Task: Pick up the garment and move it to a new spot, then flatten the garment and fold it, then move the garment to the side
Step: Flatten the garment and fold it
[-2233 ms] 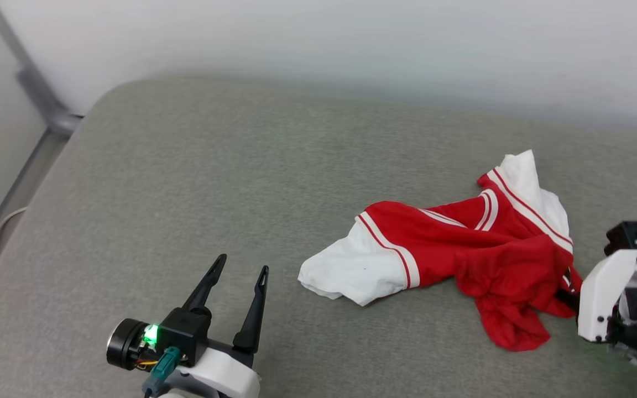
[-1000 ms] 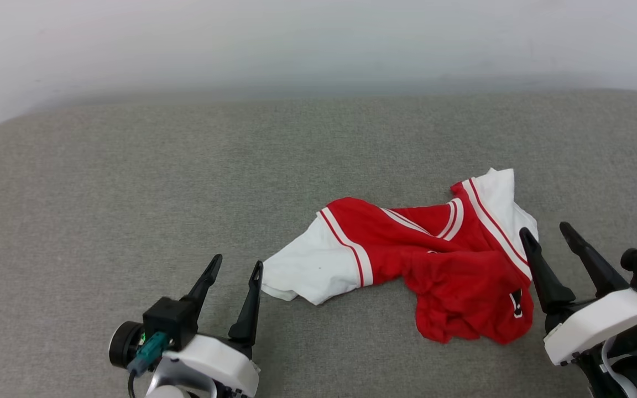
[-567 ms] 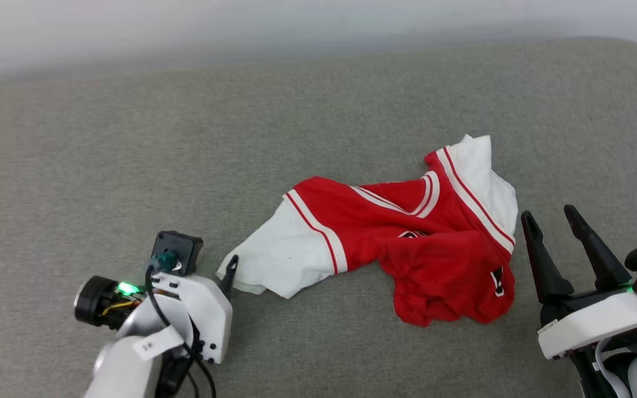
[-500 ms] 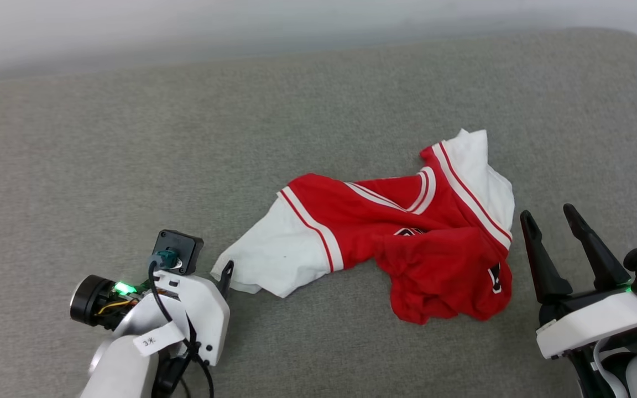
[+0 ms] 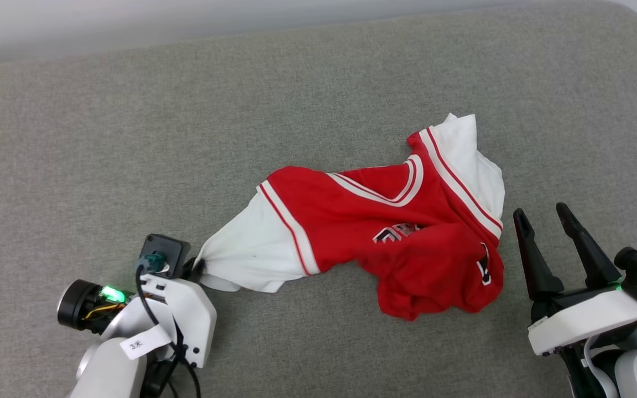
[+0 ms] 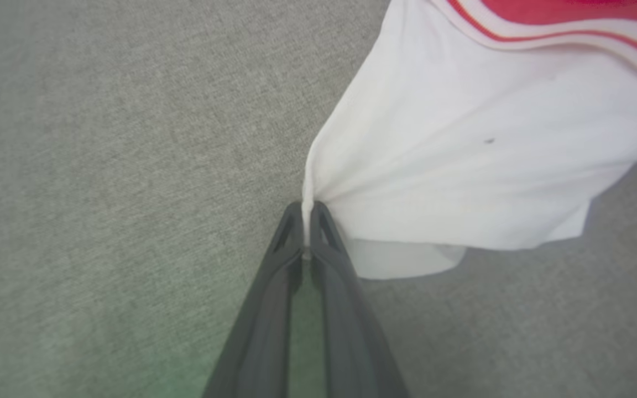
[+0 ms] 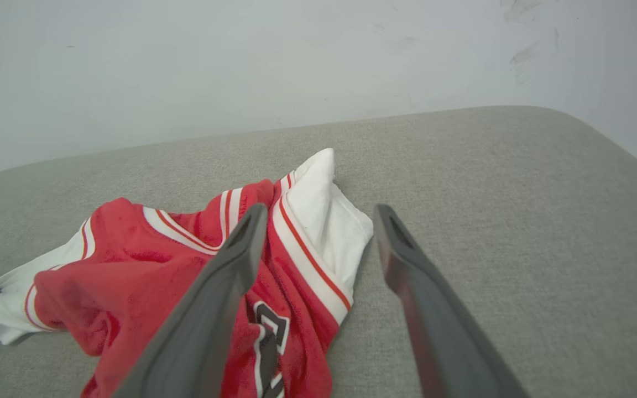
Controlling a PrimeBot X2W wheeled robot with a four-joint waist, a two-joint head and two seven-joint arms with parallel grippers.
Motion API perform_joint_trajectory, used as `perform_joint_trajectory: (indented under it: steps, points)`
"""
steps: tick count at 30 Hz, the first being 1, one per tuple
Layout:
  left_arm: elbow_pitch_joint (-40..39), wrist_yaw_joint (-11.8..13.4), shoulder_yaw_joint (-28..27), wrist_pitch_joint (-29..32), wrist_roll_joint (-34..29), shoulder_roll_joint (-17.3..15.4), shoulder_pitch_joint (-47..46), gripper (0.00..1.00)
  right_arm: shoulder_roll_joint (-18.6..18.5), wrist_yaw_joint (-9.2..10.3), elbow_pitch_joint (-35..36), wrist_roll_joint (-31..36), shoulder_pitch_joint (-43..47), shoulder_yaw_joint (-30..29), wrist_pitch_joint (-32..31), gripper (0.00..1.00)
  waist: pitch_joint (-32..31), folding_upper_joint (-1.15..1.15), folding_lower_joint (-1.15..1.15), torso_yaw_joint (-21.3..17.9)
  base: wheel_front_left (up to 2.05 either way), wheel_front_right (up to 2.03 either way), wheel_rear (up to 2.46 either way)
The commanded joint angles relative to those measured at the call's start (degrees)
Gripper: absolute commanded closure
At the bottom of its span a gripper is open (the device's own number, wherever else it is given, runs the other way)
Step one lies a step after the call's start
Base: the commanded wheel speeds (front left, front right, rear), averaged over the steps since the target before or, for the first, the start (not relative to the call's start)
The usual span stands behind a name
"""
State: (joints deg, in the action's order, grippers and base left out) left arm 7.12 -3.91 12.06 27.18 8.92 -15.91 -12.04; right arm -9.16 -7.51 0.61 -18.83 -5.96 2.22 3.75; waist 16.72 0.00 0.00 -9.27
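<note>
On grey woven cushion [image 5: 130, 138], low left gripper [image 6: 307, 213] pinches crumpled red jersey [image 5: 363, 221] by its white sleeve [image 6: 462, 155]; right gripper [image 5: 542, 216] spread.

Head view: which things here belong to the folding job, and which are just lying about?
Job: garment, crumpled; left gripper, shut on its white sleeve; right gripper, open beside it.
Not the job: grey cushion underneath; pale wall behind.

The shirt [image 5: 351, 221] is soft, matt knit cloth. The cushion [image 5: 130, 138] is coarse grey woven fabric. The right gripper [image 5: 541, 210] has dull black plastic fingers [image 5: 534, 260] and a smooth white shell [image 5: 584, 326].
</note>
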Motion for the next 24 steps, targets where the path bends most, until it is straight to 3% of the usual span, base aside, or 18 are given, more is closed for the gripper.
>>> perform_joint_trajectory:
  steps: [1, 7, 12, 18, 22, 24]
  points:
    - [1.4, 0.9, -0.7, -0.9, -0.3, -0.6, 0.9, 1.00, 0.1, 0.04, -0.3, 0.2, -0.9, -0.2, 0.1, 0.00, -0.5, 0.00, 0.00, 0.2, 0.00, 0.00, 0.00]
    - [1.2, 4.4, -4.1, -10.2, -0.6, -0.7, -1.3, 1.00, 0.2, 0.04, -2.1, 0.8, 0.1, -0.7, -1.3, 0.00, -3.2, 0.00, 0.00, 1.4, 0.00, 0.00, 0.00]
    - [2.4, 6.2, -7.0, -14.5, 0.3, -1.7, -0.2, 1.00, 0.9, 0.04, -3.7, 1.4, 0.9, -2.2, -3.3, 0.00, -5.2, 0.00, 0.00, 2.3, 0.00, 0.00, 0.00]
    - [4.6, 7.3, -10.1, -15.2, 2.4, -3.0, 2.5, 1.00, 2.1, 0.04, -5.1, 2.3, 1.7, -4.2, -6.2, 0.00, -6.3, 0.00, 0.00, 3.4, 0.00, 0.00, 0.00]
    - [6.6, 5.7, -9.3, -12.2, 4.3, -2.5, 5.1, 1.00, 3.2, 0.04, -6.0, 2.7, 1.9, -5.2, -7.7, 0.00, -6.5, 0.00, 0.00, 4.2, 0.00, 0.00, 0.00]
    - [6.7, 4.6, -8.7, -11.9, 5.1, -2.2, 5.5, 0.05, 3.4, 0.04, -6.4, 2.8, 2.1, -5.5, -8.2, 0.00, -6.7, 0.00, 0.00, 4.6, 0.00, 0.00, 0.00]
